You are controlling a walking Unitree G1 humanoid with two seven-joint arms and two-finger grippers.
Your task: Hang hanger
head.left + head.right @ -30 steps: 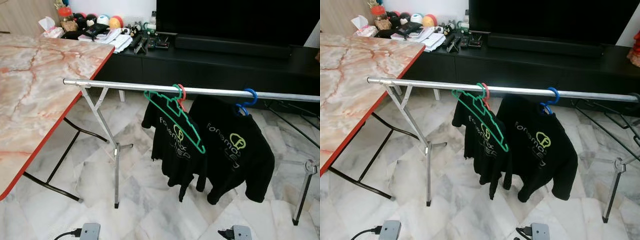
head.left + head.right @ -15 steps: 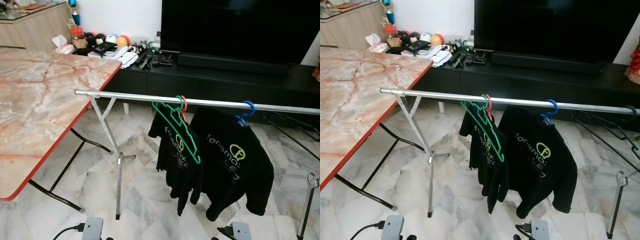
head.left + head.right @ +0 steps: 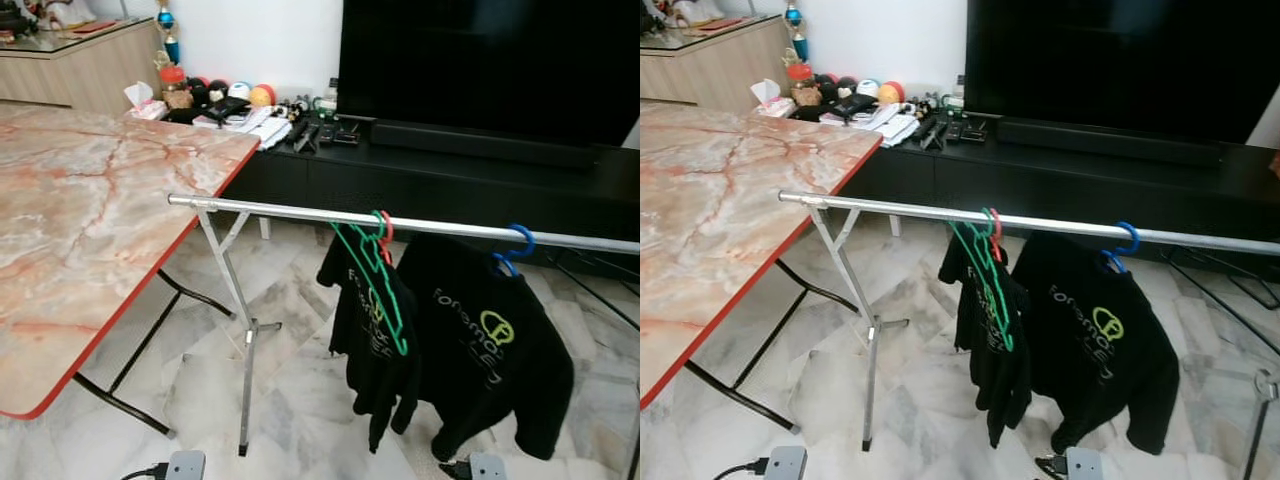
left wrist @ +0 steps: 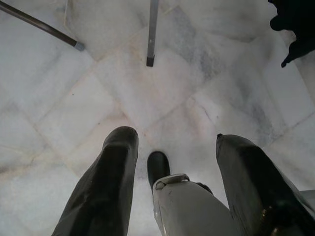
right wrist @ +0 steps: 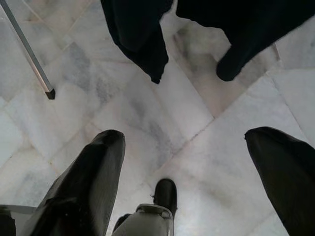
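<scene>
Hanger: green hanger (image 3: pixel 372 283) hooked on the rail, empty, hanging tilted in front of the left black shirt; its hook sits just beside a red hook (image 3: pixel 386 226) at the same spot on the rail.
Rail: silver rail (image 3: pixel 290 211) runs across the scene from near the table edge toward the right border; carried on a folding metal leg (image 3: pixel 243 330) standing on the floor.
Left shirt: black shirt (image 3: pixel 372 345) hangs below the red hook, partly behind the green hanger.
Right shirt: second black shirt (image 3: pixel 495 360) with light lettering and a green-yellow logo, hung on a blue hanger (image 3: pixel 513 249) further right on the rail; the two shirts touch or overlap at the sleeves.
Left gripper: left gripper (image 4: pixel 174 184) hangs low over the floor, fingers (image 4: pixel 106 189) spread apart, nothing between them.
Right gripper: right gripper (image 5: pixel 194 184) hangs low beneath the shirt hems, fingers (image 5: pixel 83 182) wide apart, nothing held.
Table: marble-pattern table (image 3: pixel 80 215) with a red edge, to the left of the rail, its corner near the rail's end.
Background: black TV (image 3: pixel 490 60) on a low black cabinet (image 3: pixel 450 185); small items and a tissue box (image 3: pixel 145 100) at the cabinet's left end.
Floor: white marble tiles (image 3: pixel 200 390).
</scene>
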